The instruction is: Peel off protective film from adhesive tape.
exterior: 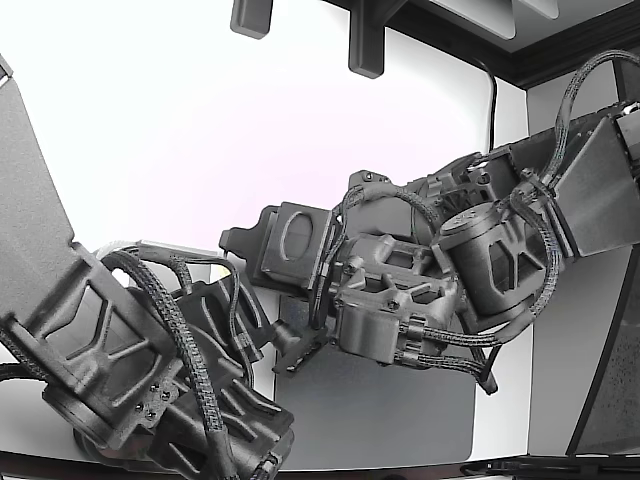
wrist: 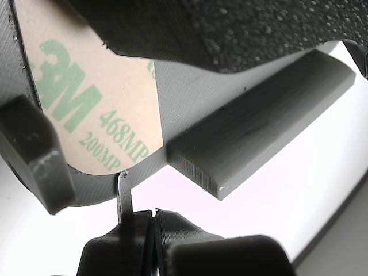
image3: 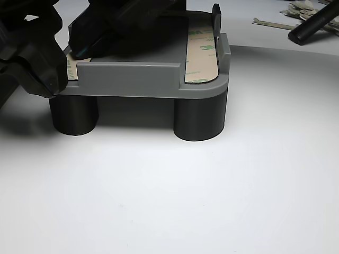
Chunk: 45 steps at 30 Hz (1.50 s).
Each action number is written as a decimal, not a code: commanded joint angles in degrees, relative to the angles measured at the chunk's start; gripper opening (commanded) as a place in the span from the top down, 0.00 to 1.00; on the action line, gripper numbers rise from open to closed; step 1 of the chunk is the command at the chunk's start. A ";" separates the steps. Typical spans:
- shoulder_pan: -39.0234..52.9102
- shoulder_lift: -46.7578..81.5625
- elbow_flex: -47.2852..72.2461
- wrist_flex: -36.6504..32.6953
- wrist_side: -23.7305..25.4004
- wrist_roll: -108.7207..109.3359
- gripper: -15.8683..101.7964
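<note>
The grey part [image3: 137,79] stands on two dark cylinders. A tan liner strip printed "3M 468MP" [wrist: 86,98] lies in its curved recess. A second such strip [image3: 202,53] lies along the part's other end. My gripper [wrist: 154,221] sits just off the rounded end of the near strip, its two dark fingers pressed together. A thin metal blade [wrist: 123,195] rises beside them and its tip touches the part's edge below the liner's end. The liner lies flat. In the other view the gripper [image3: 74,50] covers most of that strip. The exterior view shows only the arms.
A second dark arm [exterior: 120,350] fills the exterior view's lower left. A raised grey bar [wrist: 264,126] runs beside the strip. Peeled liner scraps [image3: 299,8] and a dark rod [image3: 315,24] lie at the back of the white table [image3: 212,201].
</note>
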 commanded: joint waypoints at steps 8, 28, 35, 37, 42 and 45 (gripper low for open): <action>-0.35 0.79 -2.02 0.09 -0.18 0.26 0.96; 0.00 0.44 -2.90 1.14 0.18 0.62 0.96; 0.26 0.00 -3.34 1.41 0.53 0.97 0.96; 0.35 0.00 -3.34 1.41 0.53 0.97 0.96; 0.44 0.09 -3.34 1.41 0.62 0.97 0.96; 0.44 0.09 -3.34 1.41 0.62 1.14 0.96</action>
